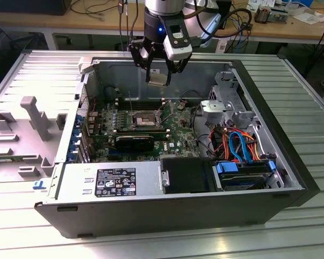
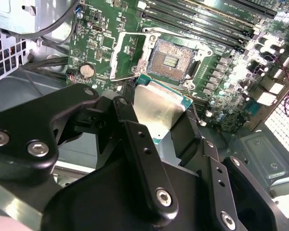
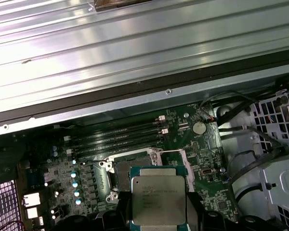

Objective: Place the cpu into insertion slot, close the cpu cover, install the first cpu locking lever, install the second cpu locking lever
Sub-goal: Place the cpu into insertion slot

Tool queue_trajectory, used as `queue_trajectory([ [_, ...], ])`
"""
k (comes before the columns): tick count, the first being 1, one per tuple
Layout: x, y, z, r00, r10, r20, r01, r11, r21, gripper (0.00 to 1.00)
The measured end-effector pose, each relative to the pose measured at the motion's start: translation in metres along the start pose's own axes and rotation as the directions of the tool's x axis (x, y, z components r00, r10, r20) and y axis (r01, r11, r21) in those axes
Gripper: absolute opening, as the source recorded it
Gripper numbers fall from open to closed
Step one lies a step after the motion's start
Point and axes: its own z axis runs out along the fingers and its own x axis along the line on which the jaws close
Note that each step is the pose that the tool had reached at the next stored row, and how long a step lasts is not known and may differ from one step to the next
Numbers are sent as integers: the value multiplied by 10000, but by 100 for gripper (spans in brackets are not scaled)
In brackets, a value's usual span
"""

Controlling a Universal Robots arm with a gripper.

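Note:
My gripper (image 1: 159,74) hangs above the open computer case, shut on the cpu (image 1: 158,79), a small square chip with a silver-grey top. Both wrist views show the cpu (image 2: 159,109) (image 3: 159,199) clamped by its edges between the black fingers (image 2: 135,139), raised off the board. The insertion slot (image 2: 171,60) (image 1: 144,117) lies open below it on the green board, its dark pin field bare. In the first wrist view the cpu overlaps part of the slot (image 3: 121,169). The cpu cover (image 2: 114,55) stands swung up at one side of the slot.
Long black memory slots (image 2: 207,21) run beside the socket. A black fan shroud (image 1: 135,143), a grey power supply (image 1: 110,181) and a drive bay with blue and orange cables (image 1: 237,145) fill the case. A light grey parts tray with raised holders lies at the exterior view's left.

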Motion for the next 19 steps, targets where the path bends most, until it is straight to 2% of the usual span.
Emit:
queue_trajectory([
  [19, 0, -1, 12, 9991, 419, 24, -419, 9991, 0, 54],
])
